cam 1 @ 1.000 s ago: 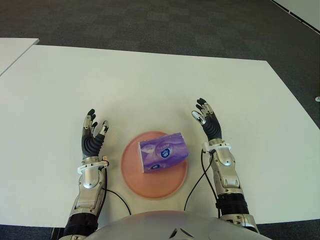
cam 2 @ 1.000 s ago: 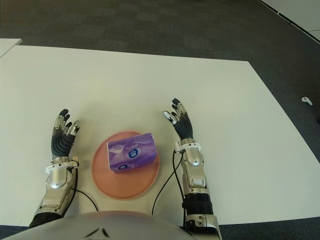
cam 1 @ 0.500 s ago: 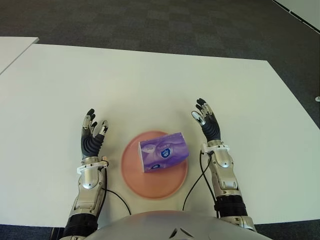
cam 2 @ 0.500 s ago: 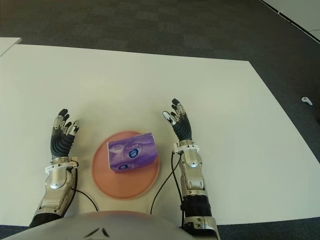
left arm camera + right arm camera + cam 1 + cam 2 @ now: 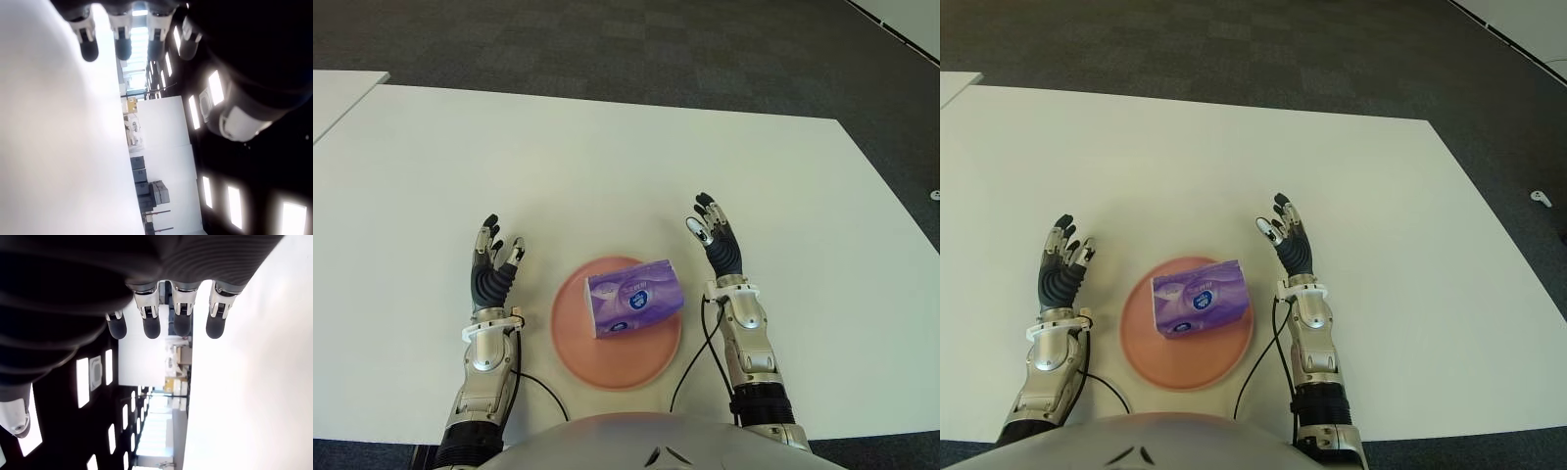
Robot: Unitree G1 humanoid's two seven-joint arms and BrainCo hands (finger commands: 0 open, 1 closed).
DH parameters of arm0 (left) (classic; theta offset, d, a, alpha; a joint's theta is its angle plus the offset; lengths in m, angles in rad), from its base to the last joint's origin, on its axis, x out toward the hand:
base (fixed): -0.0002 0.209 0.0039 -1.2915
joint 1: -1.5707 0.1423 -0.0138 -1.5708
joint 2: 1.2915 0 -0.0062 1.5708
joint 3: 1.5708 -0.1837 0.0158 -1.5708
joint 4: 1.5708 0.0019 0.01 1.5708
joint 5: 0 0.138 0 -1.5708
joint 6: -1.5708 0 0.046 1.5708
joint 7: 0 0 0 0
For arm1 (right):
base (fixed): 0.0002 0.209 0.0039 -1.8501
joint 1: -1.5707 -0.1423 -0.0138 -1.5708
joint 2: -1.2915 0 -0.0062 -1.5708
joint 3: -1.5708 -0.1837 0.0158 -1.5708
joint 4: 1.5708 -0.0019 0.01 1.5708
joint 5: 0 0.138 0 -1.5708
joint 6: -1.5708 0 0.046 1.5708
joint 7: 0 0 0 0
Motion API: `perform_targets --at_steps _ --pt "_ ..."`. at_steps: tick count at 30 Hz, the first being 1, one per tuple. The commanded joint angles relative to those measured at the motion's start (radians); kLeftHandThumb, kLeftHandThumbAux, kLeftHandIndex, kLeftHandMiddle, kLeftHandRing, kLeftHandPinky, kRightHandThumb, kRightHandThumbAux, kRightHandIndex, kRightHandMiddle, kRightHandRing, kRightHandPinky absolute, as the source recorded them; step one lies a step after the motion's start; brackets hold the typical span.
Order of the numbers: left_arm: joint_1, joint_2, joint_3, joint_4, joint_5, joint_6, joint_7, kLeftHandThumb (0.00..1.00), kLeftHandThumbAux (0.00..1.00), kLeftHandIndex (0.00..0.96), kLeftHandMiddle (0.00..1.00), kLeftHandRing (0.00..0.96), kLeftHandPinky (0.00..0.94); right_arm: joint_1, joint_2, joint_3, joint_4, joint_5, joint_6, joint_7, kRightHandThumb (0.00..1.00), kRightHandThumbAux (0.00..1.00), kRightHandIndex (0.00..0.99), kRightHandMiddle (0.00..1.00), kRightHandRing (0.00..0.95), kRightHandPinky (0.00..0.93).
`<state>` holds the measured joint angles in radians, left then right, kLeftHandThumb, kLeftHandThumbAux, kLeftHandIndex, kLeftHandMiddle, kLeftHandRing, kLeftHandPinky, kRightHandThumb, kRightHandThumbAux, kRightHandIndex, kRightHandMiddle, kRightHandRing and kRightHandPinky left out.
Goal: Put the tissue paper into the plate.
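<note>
The print on the purple tissue pack (image 5: 634, 297) is too small to be read, and the lower ends of both forearms are being cut off at the bottom edge of the eye views. In the wrist views dark fingertips are being shown against the room and its ceiling lights.

The left hand (image 5: 493, 272) is being held in the lower left of the frame, just left of the plate (image 5: 578, 345), with its fingers straight and spread, nothing being held. The right hand (image 5: 717, 242) is being held right of the plate, fingers likewise extended and empty.

The soft, plastic-wrapped rectangular pack is lying slightly tilted inside the round, flat, salmon-pink plate, at lower centre. The plate is sitting on a smooth white table (image 5: 607, 157), with thin black cables (image 5: 690, 369) being trailed from the wrists.
</note>
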<state>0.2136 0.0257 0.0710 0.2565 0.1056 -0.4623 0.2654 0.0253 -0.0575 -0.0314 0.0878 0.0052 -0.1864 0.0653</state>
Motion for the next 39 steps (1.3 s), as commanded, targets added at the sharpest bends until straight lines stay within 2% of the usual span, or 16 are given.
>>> perform_targets --at_steps 1,5,7,9,10,12,15,20,27,39 --pt "0.046 0.003 0.012 0.032 -0.008 0.063 -0.02 0.0 0.581 0.0 0.0 0.0 0.0 0.006 0.008 0.008 -0.003 -0.005 0.024 -0.009 0.048 0.482 0.0 0.0 0.0 0.0" --pt "0.048 0.006 0.016 0.027 -0.01 0.06 -0.025 0.0 0.578 0.0 0.0 0.0 0.0 0.008 0.011 0.015 -0.008 -0.009 0.026 -0.015 0.048 0.482 0.0 0.0 0.0 0.0" --pt "0.05 0.008 0.016 0.023 -0.011 0.055 -0.029 0.0 0.577 0.0 0.0 0.0 0.0 0.037 0.029 0.026 0.071 -0.046 -0.037 -0.058 0.049 0.496 0.0 0.0 0.0 0.0" --pt "0.051 0.011 0.018 0.021 -0.014 0.054 -0.033 0.0 0.578 0.0 0.0 0.0 0.0 0.068 0.058 0.041 0.259 -0.114 -0.156 -0.156 0.063 0.567 0.0 0.0 0.0 0.0" --pt "0.052 0.014 0.019 0.019 -0.015 0.055 -0.037 0.0 0.578 0.0 0.0 0.0 0.0 0.06 0.062 0.033 0.355 -0.12 -0.216 -0.179 0.068 0.584 0.0 0.0 0.0 0.0" --pt "0.054 0.017 0.019 0.015 -0.015 0.057 -0.041 0.0 0.577 0.0 0.0 0.0 0.0 0.04 0.065 0.021 0.47 -0.116 -0.292 -0.198 0.061 0.619 0.0 0.0 0.0 0.0" --pt "0.055 0.025 0.019 0.008 -0.018 0.063 -0.052 0.0 0.577 0.0 0.0 0.0 0.0 0.004 0.075 0.005 0.583 -0.106 -0.373 -0.219 0.041 0.616 0.0 0.0 0.0 0.0" --pt "0.056 0.035 0.021 0.001 -0.024 0.072 -0.065 0.0 0.58 0.0 0.0 0.0 0.0 -0.03 0.093 -0.007 0.66 -0.096 -0.47 -0.244 0.019 0.574 0.0 0.0 0.0 0.0" --pt "0.057 0.042 0.021 -0.009 -0.02 0.079 -0.072 0.0 0.579 0.0 0.0 0.0 0.0 -0.064 0.091 -0.004 0.741 -0.083 -0.523 -0.232 0.022 0.538 0.0 0.0 0.0 0.0" --pt "0.059 0.04 0.019 -0.036 -0.015 0.104 -0.065 0.0 0.583 0.0 0.0 0.0 0.0 -0.1 0.073 -0.001 0.835 -0.089 -0.603 -0.226 0.027 0.564 0.0 0.0 0.0 0.0"
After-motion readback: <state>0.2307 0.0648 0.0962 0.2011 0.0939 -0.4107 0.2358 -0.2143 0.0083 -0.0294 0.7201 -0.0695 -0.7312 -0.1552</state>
